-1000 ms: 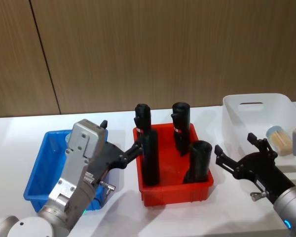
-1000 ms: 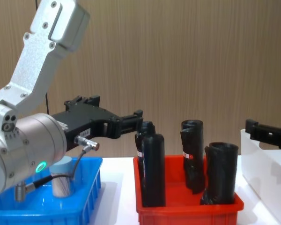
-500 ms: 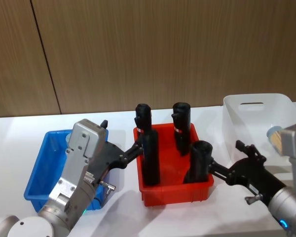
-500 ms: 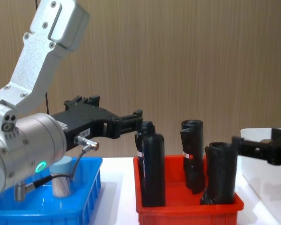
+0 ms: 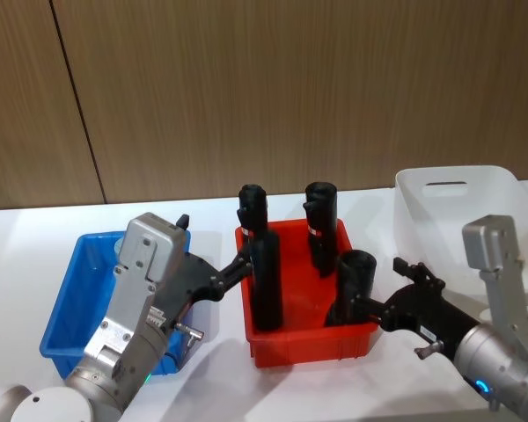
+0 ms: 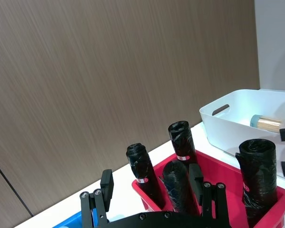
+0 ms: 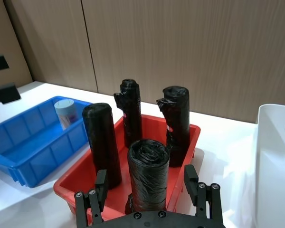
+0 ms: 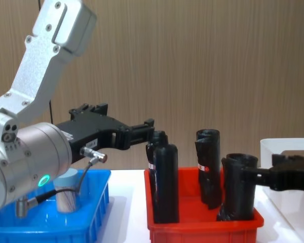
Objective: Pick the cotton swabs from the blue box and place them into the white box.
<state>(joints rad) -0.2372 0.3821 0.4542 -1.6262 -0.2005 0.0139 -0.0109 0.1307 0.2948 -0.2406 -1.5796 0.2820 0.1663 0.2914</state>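
One jar of cotton swabs (image 8: 67,195) stands upright in the blue box (image 8: 50,229); the right wrist view shows that jar (image 7: 66,113) in the far part of the blue box (image 7: 19,138). A second jar (image 6: 266,122) lies on its side inside the white box (image 6: 237,102). My left gripper (image 5: 215,239) hangs open above the gap between the blue box (image 5: 66,308) and the red bin. My right gripper (image 5: 378,283) is open, left of the white box (image 5: 422,189), close against the red bin's front-right black roll (image 7: 148,173).
A red bin (image 5: 308,347) with several tall black rolls stands between the two boxes. Bare white table (image 5: 246,396) lies in front of the bins, and a wooden wall rises behind.
My right gripper has swung left, from beside the white box to the red bin's front-right roll. The left arm has not moved.
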